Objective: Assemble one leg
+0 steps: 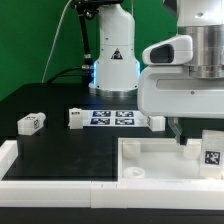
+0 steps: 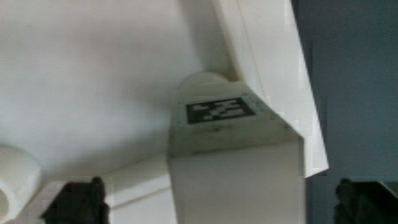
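Jaws wide open, gripping nothing. Tagged leg (image 2: 222, 150) stands between the fingertips (image 2: 79, 200), in a corner of the white tray (image 2: 89, 90). Counter (image 1: 60, 145) black.

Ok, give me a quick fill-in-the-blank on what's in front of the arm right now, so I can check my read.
1. The pincer stands ___, not closed on anything.
2. In the wrist view, the leg shows a black-and-white square ___ on one face.
3. The table top is ___ in colour.
4. To the exterior view's left of the marker board, the number of loose legs on the table is ___.

Missing words: open; tag; black; two
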You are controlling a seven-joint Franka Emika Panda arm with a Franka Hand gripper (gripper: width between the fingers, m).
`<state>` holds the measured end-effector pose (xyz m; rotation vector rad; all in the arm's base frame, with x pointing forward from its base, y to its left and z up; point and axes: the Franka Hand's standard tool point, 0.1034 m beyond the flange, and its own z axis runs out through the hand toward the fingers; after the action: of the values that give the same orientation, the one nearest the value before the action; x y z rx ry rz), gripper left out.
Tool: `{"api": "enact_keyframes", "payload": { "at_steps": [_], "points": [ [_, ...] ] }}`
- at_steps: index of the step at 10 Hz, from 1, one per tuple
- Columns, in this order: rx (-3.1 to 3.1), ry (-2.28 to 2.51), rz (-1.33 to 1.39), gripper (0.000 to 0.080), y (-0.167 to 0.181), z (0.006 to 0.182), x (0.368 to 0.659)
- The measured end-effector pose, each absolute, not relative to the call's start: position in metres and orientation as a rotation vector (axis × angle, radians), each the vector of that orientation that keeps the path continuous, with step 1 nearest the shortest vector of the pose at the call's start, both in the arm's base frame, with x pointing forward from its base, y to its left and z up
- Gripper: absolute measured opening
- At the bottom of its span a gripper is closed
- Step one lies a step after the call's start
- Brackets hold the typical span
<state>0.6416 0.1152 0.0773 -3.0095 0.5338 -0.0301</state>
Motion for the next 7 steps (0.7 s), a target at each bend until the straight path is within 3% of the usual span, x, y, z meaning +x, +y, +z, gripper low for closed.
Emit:
{"api": "enact_keyframes", "payload": {
  "at_steps": [2,3,4,7],
  "points": [
    [-3.009,0.534,-0.03,0.0369,0.1149,0.0772,0.6416],
    [-3.009,0.535,-0.03,0.0369,0.1149,0.0773,0.6417],
    [-3.007,0.545,-0.03,0.029,0.1149,0.0773,0.6417],
    [-2.925,0.867,-0.016,0.029,0.1127,0.0776,0.642]
  ]
}}
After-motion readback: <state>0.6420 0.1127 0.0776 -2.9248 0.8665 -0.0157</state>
